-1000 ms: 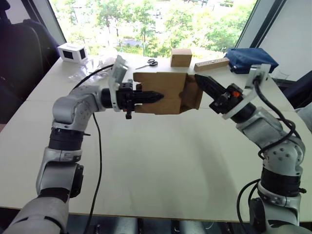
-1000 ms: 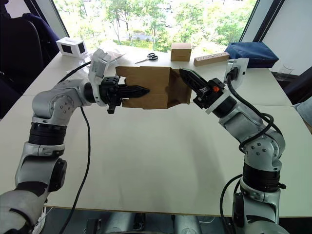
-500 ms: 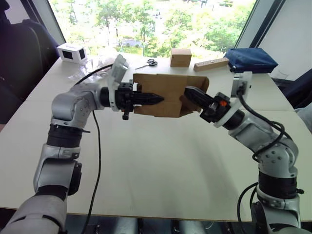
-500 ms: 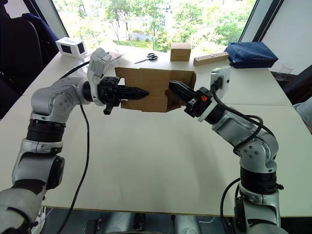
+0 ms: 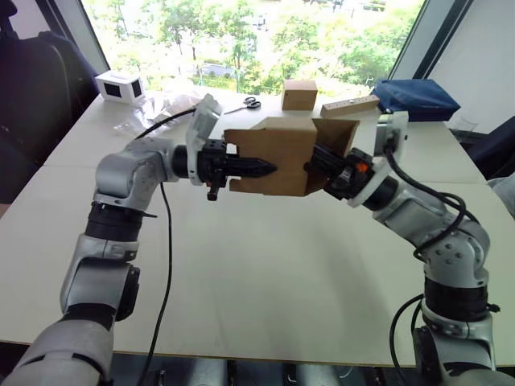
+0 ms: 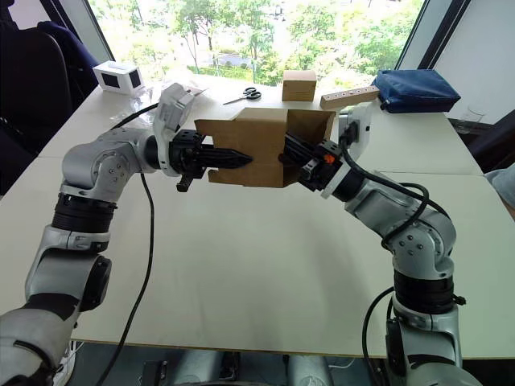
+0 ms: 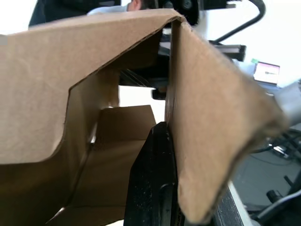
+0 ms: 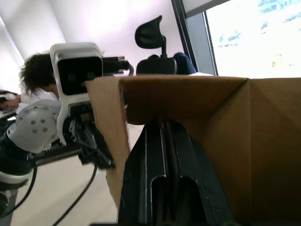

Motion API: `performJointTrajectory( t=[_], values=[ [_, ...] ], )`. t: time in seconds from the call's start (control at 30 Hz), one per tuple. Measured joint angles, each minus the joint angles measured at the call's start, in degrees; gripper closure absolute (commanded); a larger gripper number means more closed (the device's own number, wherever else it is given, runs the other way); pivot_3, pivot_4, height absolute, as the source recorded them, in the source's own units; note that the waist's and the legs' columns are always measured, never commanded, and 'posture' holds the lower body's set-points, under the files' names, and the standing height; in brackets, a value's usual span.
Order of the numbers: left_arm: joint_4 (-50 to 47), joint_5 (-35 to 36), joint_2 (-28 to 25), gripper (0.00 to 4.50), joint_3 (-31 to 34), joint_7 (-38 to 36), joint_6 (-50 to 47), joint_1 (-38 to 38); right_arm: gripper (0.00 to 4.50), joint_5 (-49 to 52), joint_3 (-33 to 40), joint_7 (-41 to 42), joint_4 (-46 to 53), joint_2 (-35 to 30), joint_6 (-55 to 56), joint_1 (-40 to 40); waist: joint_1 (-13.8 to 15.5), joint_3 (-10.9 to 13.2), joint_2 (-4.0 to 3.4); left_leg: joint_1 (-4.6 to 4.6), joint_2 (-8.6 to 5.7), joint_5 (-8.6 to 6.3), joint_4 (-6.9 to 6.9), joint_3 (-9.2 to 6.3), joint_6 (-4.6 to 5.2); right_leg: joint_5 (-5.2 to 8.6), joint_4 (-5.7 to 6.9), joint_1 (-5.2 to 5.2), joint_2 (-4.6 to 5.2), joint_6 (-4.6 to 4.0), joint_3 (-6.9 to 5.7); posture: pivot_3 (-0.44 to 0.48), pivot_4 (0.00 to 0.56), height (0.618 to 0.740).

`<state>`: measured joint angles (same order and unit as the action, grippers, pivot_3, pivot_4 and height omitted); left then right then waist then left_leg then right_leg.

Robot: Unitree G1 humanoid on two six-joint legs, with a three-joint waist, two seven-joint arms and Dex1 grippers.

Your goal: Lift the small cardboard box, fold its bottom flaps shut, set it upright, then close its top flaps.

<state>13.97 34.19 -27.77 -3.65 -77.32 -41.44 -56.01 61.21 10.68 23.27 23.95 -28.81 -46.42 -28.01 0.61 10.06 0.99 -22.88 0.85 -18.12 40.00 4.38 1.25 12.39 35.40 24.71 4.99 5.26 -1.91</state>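
The right gripper (image 6: 291, 153) has pushed from outside the small cardboard box (image 6: 249, 149) into its open end, and a flap (image 5: 338, 133) there now stands raised.

bare table (image 5: 265, 273) under lifted small cardboard box (image 5: 278, 157), scissors (image 5: 245, 104) behind

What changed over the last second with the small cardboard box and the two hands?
The right hand pushed leftward into the open right end of the small cardboard box, and the box shifted slightly right and tilted. The left hand kept its grip on the box's near wall, held above the table. The things at the table's far edge stayed put.
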Motion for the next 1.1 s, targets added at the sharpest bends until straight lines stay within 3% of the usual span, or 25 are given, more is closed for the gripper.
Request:
performJointTrajectory(
  t=[0.27, 0.43, 0.77, 1.1],
  values=[
    [1.8, -0.49, -0.46, 4.5, 0.21, 0.35, 0.8, -0.24, 4.42, 6.75, 7.68, 0.0, 5.17, -9.24, -4.15, 9.5, 0.03, 0.0, 0.01, 0.0, 0.0, -0.01, 0.01, 0.01, 0.01, 0.0, -0.02, 0.0, 0.01, 0.0, 0.0, 0.0, 0.15, 0.74],
    [1.82, -0.47, -0.45, 4.5, 0.25, 0.29, 0.81, -0.3, 4.42, 7.47, 8.49, 1.61, 6.2, -13.34, -5.61, 14.87, 0.01, 0.01, 0.02, 0.0, 0.01, -0.01, 0.0, 0.0, 0.02, 0.0, -0.02, 0.0, -0.01, -0.01, 0.01, 0.0, 0.15, 0.74],
    [0.08, 0.61, 0.82, 4.5, 0.28, 1.32, -0.83, -0.78, 4.42, -1.58, 2.94, 2.98, 4.4, -10.84, -1.38, 13.94, 0.0, 0.01, 0.02, -0.01, 0.0, -0.01, 0.01, 0.01, 0.02, 0.01, -0.04, 0.0, -0.02, 0.0, 0.01, 0.0, 0.15, 0.74],
    [-1.31, 1.3, 0.83, 4.5, 0.24, 2.03, -1.98, -0.3, 4.42, 1.01, 2.7, 2.88, 3.85, -7.58, -1.12, 9.26, 0.03, 0.01, 0.02, 0.0, 0.0, -0.01, 0.01, 0.0, 0.02, 0.01, -0.04, 0.0, -0.01, 0.0, 0.01, 0.0, 0.15, 0.74]
  ],
)
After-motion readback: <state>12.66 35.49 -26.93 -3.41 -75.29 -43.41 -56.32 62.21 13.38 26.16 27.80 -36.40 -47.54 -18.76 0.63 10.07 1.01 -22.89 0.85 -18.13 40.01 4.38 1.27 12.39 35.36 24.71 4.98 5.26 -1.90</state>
